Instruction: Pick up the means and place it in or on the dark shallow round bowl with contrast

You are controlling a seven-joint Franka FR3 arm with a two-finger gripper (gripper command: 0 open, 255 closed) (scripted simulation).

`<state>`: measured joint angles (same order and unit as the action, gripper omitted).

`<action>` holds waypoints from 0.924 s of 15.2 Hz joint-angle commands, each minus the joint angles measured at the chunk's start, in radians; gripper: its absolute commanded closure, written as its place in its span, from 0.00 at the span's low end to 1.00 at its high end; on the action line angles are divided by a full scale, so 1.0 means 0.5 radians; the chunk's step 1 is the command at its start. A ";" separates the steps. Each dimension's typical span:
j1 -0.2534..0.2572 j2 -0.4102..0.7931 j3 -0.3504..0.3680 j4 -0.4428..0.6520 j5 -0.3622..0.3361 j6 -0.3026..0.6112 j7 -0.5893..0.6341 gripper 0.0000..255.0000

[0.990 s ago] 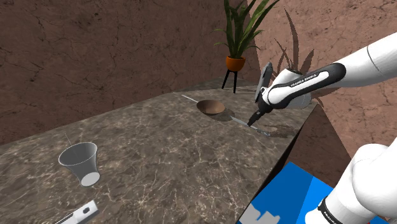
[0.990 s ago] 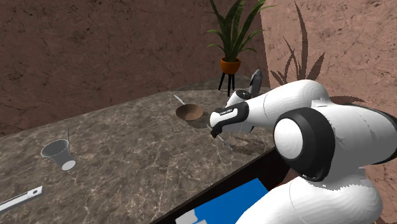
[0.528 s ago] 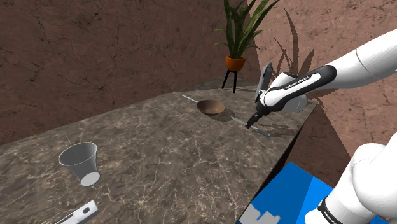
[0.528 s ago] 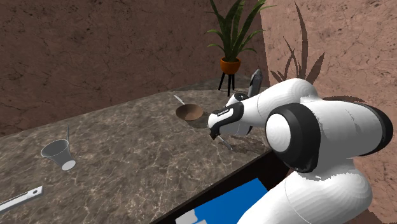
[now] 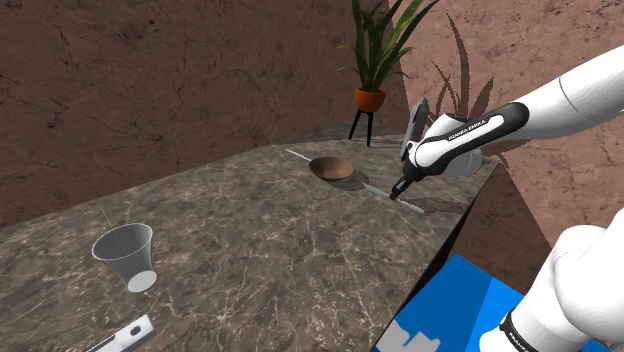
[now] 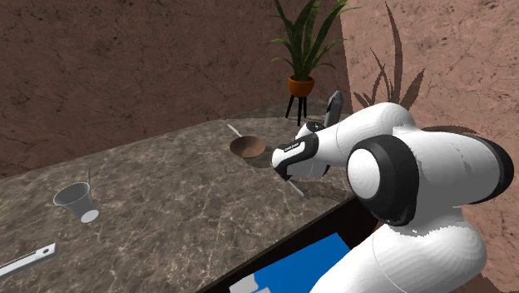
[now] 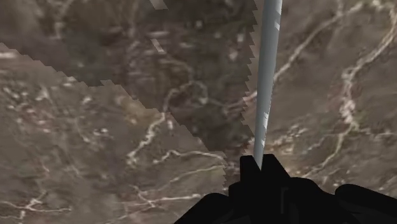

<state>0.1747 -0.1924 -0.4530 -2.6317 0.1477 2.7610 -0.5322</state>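
Claw (image 7: 259,167) shut tight around the middle of thin grey utensil (image 7: 267,76), low at bench (image 5: 250,230), right of centre in shoulder view, near brown bowl (image 5: 331,168). Judged light, stiff, slick; may pivot, so a mid-handle hold looks safer.

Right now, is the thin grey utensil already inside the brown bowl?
No, the thin grey utensil is beside the brown bowl, not in it, its middle between the fingers.
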 commanded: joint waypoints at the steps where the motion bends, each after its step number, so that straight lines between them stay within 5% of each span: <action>1: 0.000 0.000 0.000 0.000 0.000 0.000 0.000 1.00; 14: -0.107 -0.205 0.092 0.086 -0.197 -0.277 0.173 1.00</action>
<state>0.1245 -0.2873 -0.4111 -2.5958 0.0553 2.6372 -0.4527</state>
